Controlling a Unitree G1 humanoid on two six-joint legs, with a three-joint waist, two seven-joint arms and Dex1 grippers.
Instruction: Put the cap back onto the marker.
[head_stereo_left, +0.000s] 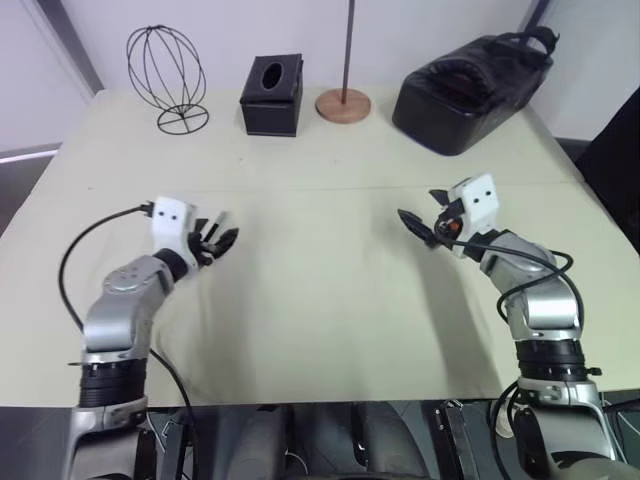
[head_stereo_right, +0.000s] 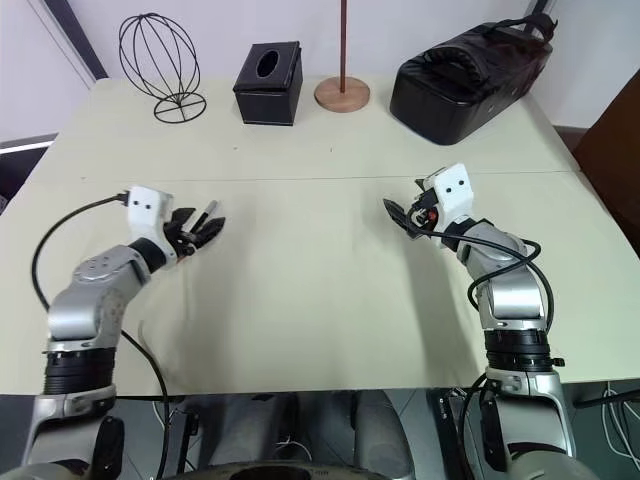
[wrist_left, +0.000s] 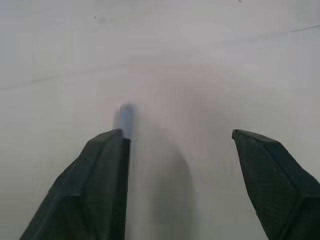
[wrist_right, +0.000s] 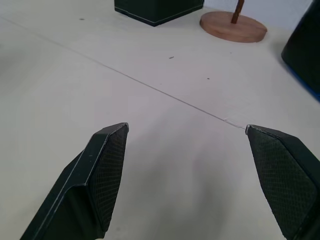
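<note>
My left gripper (head_stereo_left: 218, 240) hovers low over the left side of the cream table (head_stereo_left: 320, 320), its jaws wide apart. In the left wrist view a thin blurred stick with a pale tip, the marker (wrist_left: 125, 116), lies along the inner side of one finger (wrist_left: 95, 180) and juts past its end. The other finger stands well clear of it. From the head, the marker (head_stereo_right: 207, 212) is a short pale sliver among the left fingers. The cap is hidden; I cannot tell it apart from the marker's pale tip. My right gripper (head_stereo_left: 425, 212) hangs open over the table's right side, nothing between its fingers (wrist_right: 100, 175).
Along the far edge stand a black wire globe stand (head_stereo_left: 167, 75), a black tissue box (head_stereo_left: 272, 95), a round wooden base with a pole (head_stereo_left: 343, 104) and a black bag (head_stereo_left: 470, 90). A seam crosses the table between the far row and the grippers.
</note>
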